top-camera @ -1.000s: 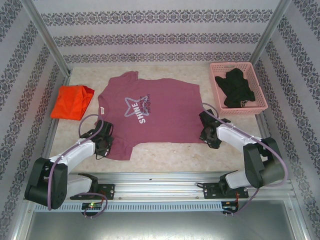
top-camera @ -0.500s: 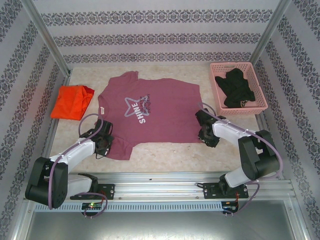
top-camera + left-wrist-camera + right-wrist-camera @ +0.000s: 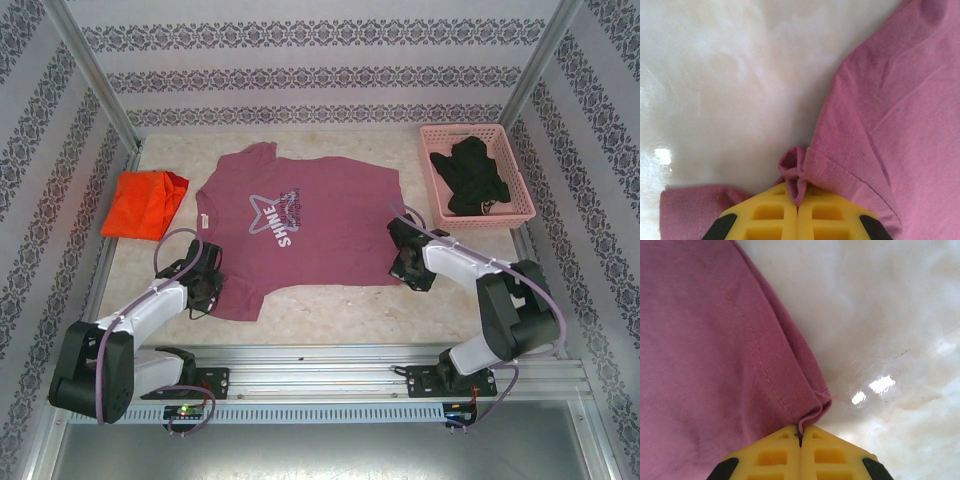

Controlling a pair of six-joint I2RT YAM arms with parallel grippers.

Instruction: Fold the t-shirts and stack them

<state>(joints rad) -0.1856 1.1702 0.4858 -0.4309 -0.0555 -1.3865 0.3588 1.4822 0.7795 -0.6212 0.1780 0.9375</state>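
The left gripper (image 3: 798, 200) is clamped on the near shoulder of the maroon shirt (image 3: 320, 225), which lies spread flat, and the right gripper (image 3: 800, 432) is clamped on its near bottom corner. Lift both evenly and carry that edge across, keeping it taut. The orange shirt (image 3: 145, 203) lies far left.

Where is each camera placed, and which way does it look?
Top external: above, behind the bases, looking down on the table, maroon t-shirt, both arms.
Left wrist: on left arm, facing left hand shut on shirt shoulder.
Right wrist: on right arm, facing right hand shut on shirt hem.
Shared: the maroon t-shirt.
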